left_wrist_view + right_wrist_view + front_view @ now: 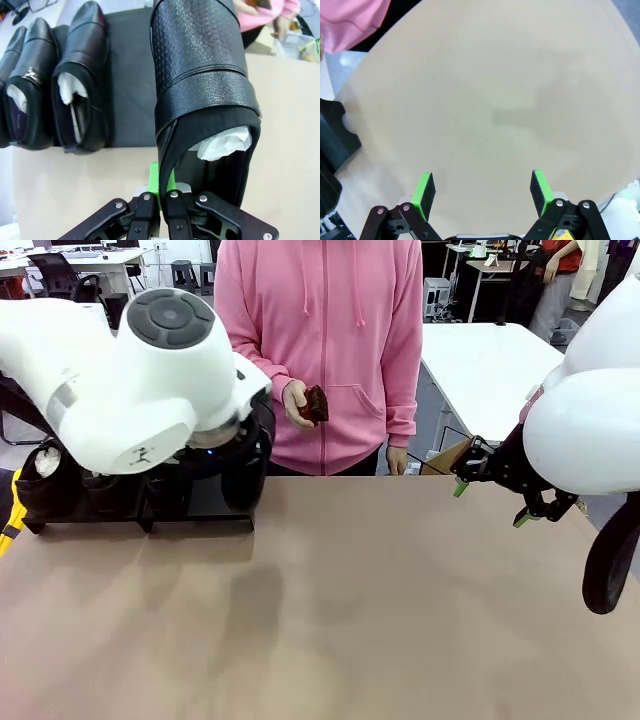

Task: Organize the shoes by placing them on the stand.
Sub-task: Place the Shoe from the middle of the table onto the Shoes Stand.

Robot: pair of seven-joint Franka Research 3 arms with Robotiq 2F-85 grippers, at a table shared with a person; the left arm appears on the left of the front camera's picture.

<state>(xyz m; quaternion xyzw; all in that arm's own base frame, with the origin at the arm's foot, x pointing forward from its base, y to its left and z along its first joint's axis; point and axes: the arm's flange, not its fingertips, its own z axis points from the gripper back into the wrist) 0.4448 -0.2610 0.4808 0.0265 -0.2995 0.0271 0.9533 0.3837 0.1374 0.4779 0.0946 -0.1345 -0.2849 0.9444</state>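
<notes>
Three shoes (80,85) sit on the stand (127,85) already; the fourth shoe (200,80) hangs over its free spot, heel rim pinched in the left gripper's (162,200) jaws. Right gripper (482,192) hovers above the tabletop (495,100), jaws spread, empty.

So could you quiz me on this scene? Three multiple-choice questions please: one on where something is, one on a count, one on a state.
1. Where is the shoe that the left gripper holds?
A. over the stand's bare part
B. on the floor
C. in the person's hand

2. How many shoes already sit on the stand?
A. none
B. one
C. three

3. How does the right gripper stand?
A. shut on a shoe
B. open, holding nothing
C. shut on paper

Answers: 1 A, the left wrist view shows it above the bare platform; 2 C, three lie side by side; 3 B, its green pads stand apart over bare table.
</notes>
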